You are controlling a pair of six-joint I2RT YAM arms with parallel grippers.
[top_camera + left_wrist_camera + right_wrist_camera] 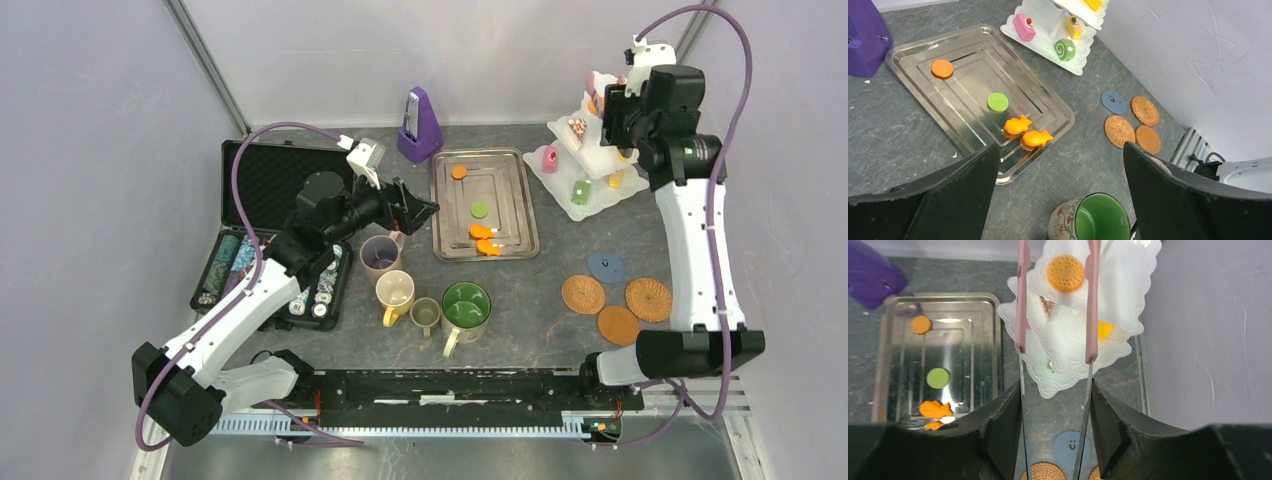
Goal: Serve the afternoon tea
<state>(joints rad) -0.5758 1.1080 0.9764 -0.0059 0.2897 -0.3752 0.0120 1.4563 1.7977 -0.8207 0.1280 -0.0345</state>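
My right gripper is shut on pink-tipped metal tongs, held over the white three-tier stand. The tong tips stand apart on either side of a round orange pastry lying on the top tier. My left gripper hangs open and empty above the table, just left of the steel tray. On the tray lie an orange disc, a green disc and two orange fish. The mauve, yellow and olive mugs stand beside the green one.
Three cork coasters and a blue one lie at the front right. A purple metronome stands behind the tray. An open black case of poker chips lies at the left, under my left arm. Walls close in on both sides.
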